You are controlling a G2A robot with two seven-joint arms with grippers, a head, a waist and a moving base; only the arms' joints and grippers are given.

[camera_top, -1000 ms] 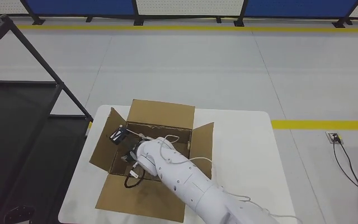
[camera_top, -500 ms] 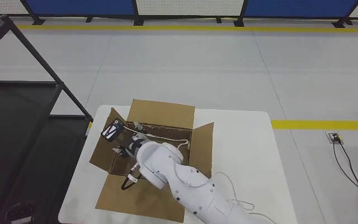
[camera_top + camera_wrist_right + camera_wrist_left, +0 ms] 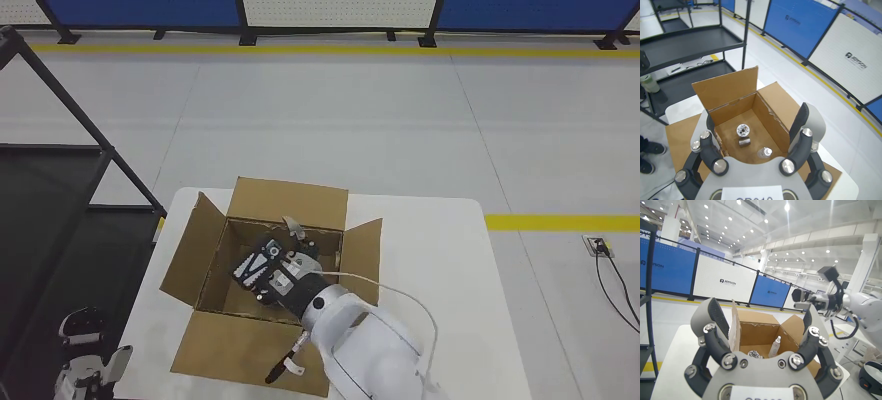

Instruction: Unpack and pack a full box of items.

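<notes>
Unpacking looked unfinished: the box [image 3: 288, 203], lower centre of the top view, held three items (disc [image 3: 742, 130], cylinder [image 3: 744, 142], spray bottle [image 3: 764, 152]). The left gripper [image 3: 761, 308] and right gripper [image 3: 756, 111] both gaped wide, empty.

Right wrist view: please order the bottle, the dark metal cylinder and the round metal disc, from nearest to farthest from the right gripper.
1. Bottle: in the box, at the side nearest the right gripper.
2. Cylinder: mid-floor, lying on its side.
3. Disc: just beyond the cylinder, toward the far wall.
</notes>
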